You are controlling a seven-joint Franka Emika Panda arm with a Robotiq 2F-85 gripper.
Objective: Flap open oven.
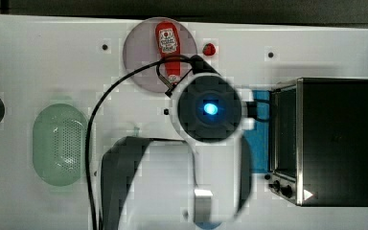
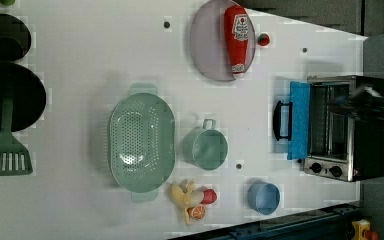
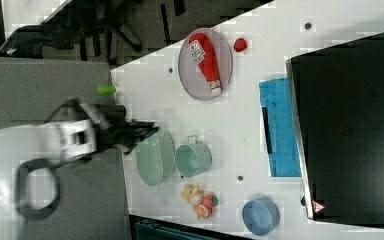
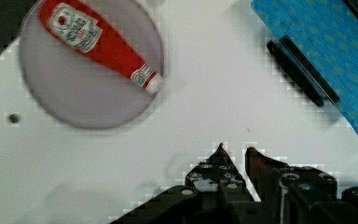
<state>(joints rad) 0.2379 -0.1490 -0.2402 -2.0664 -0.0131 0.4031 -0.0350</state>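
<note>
**Oven door down, arm lifted above the table**

Top view: the oven [image 1: 333,141] stands at the top view's right edge of the white table [image 1: 52,57], its black top facing the camera and two knobs at its lower front corner. Its blue door [image 1: 258,139] lies dropped open toward the top view's left. The arm's round wrist with a blue light covers the middle, over part of the door. Behind it a ketchup bottle [image 1: 167,45] lies on a grey plate [image 1: 139,57], with a small red fruit [image 1: 209,48] just beside the plate. A green colander [image 1: 60,143] sits toward the top view's left.

Left view: the oven [image 2: 365,150] is at the left view's right, door [image 2: 299,120] folded flat with its black bar handle [image 2: 281,120] pointing at the table's middle, so the racks inside show. A green pot [image 2: 206,147] stands between colander [image 2: 141,142] and door; a blue bowl [image 2: 263,197] and a cluster of toy fruit [image 2: 192,200] lie nearer the table's edge. A green spatula [image 2: 5,150] and dark pans sit at the left view's left.

Right view: the oven's black top [image 3: 355,130] takes up the right view's right, the door [image 3: 280,127] flat beside it. The arm is a blur at the right view's left, well apart from the oven.

Wrist view: the gripper [image 4: 235,156] hangs over bare table with its two black fingers [image 4: 256,161] close together, a narrow gap between them and nothing in it. The plate [image 4: 88,100] with the bottle [image 4: 98,44] and the door's handle [image 4: 303,70] lie beyond.
</note>
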